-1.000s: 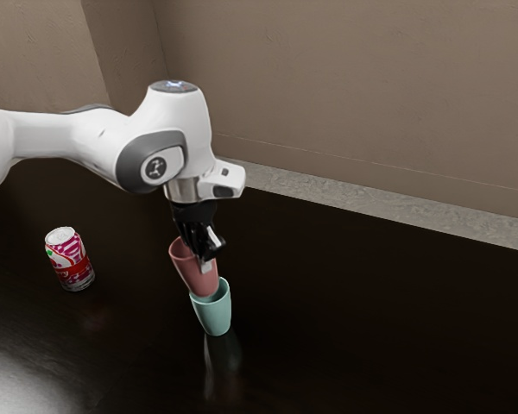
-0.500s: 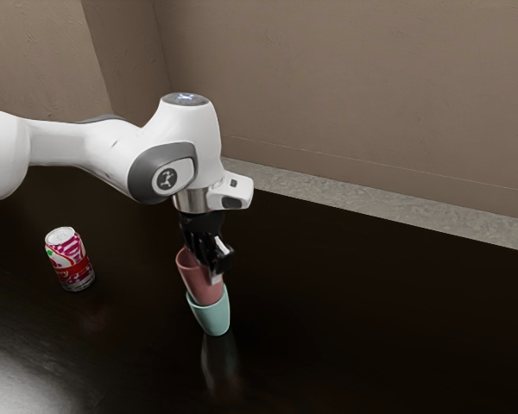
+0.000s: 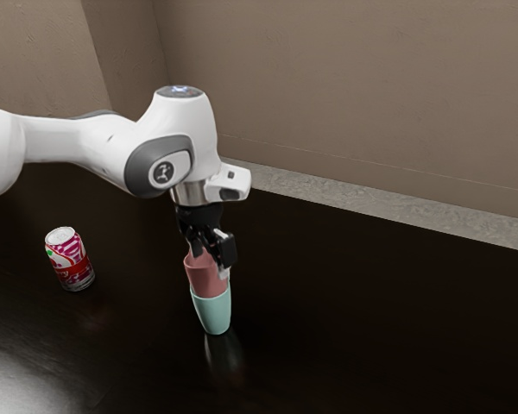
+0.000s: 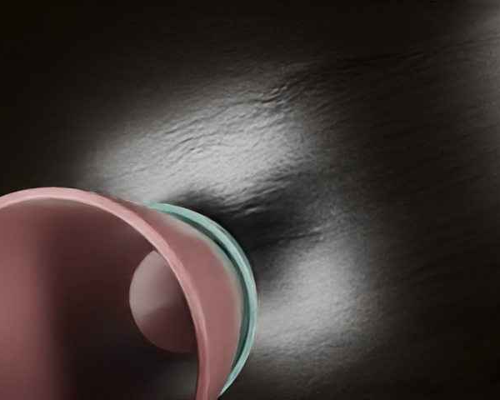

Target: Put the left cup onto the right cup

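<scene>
The pink cup [image 3: 202,274] stands upright, mouth up and long axis near vertical, its lower part seated inside the teal cup [image 3: 213,312] on the dark table [image 3: 371,293]. The gripper [image 3: 216,257] reaches down from above with narrow fingers spread open around the pink cup's rim on the side toward the exterior view's right. A soda can [image 3: 69,259] stands well apart toward the exterior view's left, and in the wrist view the teal rim hugs the pink wall
</scene>
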